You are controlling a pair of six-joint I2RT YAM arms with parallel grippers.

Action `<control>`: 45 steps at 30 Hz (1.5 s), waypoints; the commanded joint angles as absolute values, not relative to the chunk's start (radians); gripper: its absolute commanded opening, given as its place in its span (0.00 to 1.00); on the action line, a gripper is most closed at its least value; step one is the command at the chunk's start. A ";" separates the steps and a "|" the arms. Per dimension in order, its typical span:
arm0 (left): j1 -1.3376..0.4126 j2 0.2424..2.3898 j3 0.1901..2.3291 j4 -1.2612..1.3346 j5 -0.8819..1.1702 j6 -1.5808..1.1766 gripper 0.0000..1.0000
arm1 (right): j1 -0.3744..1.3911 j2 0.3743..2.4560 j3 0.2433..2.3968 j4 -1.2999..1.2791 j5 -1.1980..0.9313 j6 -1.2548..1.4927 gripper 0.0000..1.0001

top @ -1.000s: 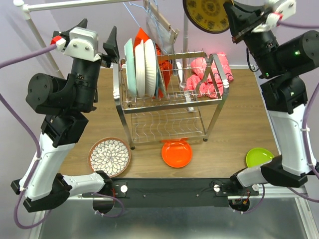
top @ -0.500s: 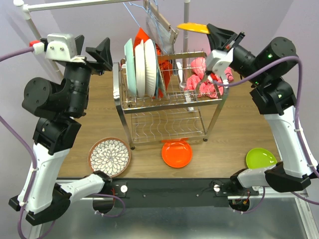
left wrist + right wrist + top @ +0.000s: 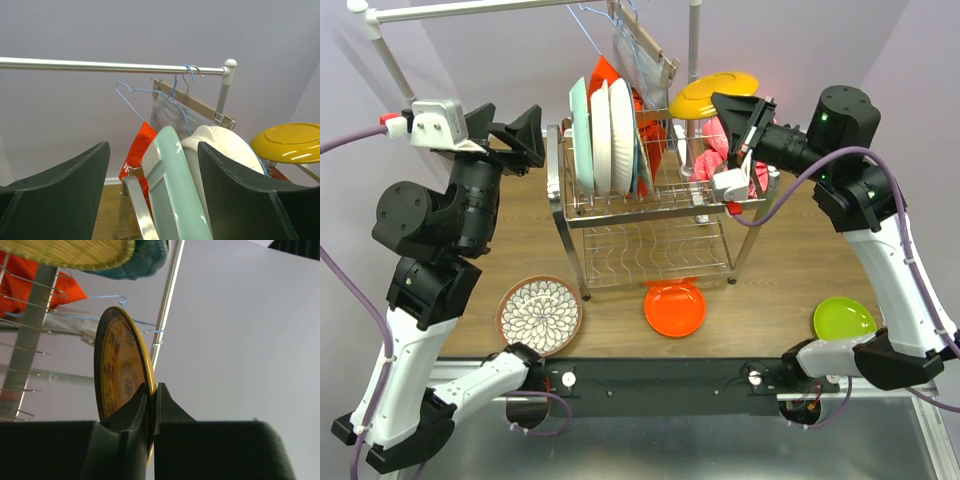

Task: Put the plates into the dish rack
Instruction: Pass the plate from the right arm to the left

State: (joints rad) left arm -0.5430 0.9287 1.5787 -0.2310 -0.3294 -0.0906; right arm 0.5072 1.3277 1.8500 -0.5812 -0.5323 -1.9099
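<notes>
I see a brown wooden tabletop (image 3: 800, 240) against lilac walls, with a white clothes rail (image 3: 100, 65) and hangers behind. The dish rack (image 3: 660, 205) stands mid-table. A mint plate (image 3: 579, 130) and a white plate (image 3: 604, 135) stand upright at its upper shelf's left end. My right gripper (image 3: 152, 392) is clamped on the rim of the yellow plate (image 3: 713, 92), above the shelf's right end. My left gripper (image 3: 512, 128) hangs left of the rack, jaws wide apart. A floral plate (image 3: 540, 313), an orange plate (image 3: 675, 308) and a lime plate (image 3: 842, 318) lie along the near edge.

Shiny chrome wire forms the dish rack (image 3: 660, 250); the yellow plate (image 3: 713, 93) looks glossy, the table (image 3: 790, 260) matt wood.
</notes>
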 commanded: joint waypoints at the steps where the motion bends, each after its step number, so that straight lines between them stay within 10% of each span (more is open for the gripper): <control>1: -0.535 0.885 1.537 -0.232 -0.347 -0.127 0.80 | 0.505 1.316 1.858 -0.721 -0.574 -2.311 0.01; 17: -0.535 0.808 1.454 -0.218 -0.348 -0.161 0.80 | 0.508 1.450 2.063 -0.983 -0.609 -2.580 0.01; 34: -0.535 1.195 1.948 -0.316 0.406 -0.006 0.80 | 0.506 1.345 2.009 -0.431 -0.494 -1.624 0.00; 45: -0.552 1.454 2.238 -0.310 0.384 -0.184 0.80 | 0.505 1.371 2.114 -0.295 -0.347 -0.909 0.01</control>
